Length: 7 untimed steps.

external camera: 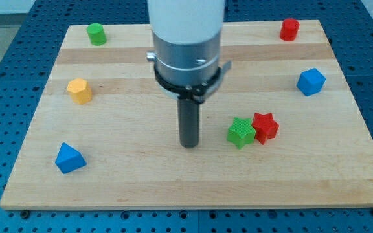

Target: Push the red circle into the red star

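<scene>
1. Seven small blocks lie on the table (173,188) in all.
2. Two are red: one red circle (289,29) near the view's top right, and one red star (265,127) right of centre.
3. Two are green: one green circle (96,33) at the view's top left, and one green star (241,133) touching the red star's left side.
4. Two are blue: one blue cube-like block (311,81) at the view's right, and one blue triangle (68,158) at the lower left.
5. One is yellow: a yellow block (79,90) at the view's left, with a faceted outline.
6. One dark rod stands over the table, with my tip (188,145) as its single lower end.
</scene>
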Each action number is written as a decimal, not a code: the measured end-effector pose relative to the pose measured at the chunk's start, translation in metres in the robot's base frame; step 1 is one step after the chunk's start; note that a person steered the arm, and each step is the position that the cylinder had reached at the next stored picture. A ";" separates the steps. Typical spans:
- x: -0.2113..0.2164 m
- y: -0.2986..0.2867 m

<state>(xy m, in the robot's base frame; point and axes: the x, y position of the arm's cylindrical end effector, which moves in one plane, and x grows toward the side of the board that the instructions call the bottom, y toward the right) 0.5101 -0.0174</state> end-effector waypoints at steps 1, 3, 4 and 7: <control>-0.053 -0.002; -0.139 0.050; -0.172 0.101; -0.224 0.245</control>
<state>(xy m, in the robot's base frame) 0.2862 0.2276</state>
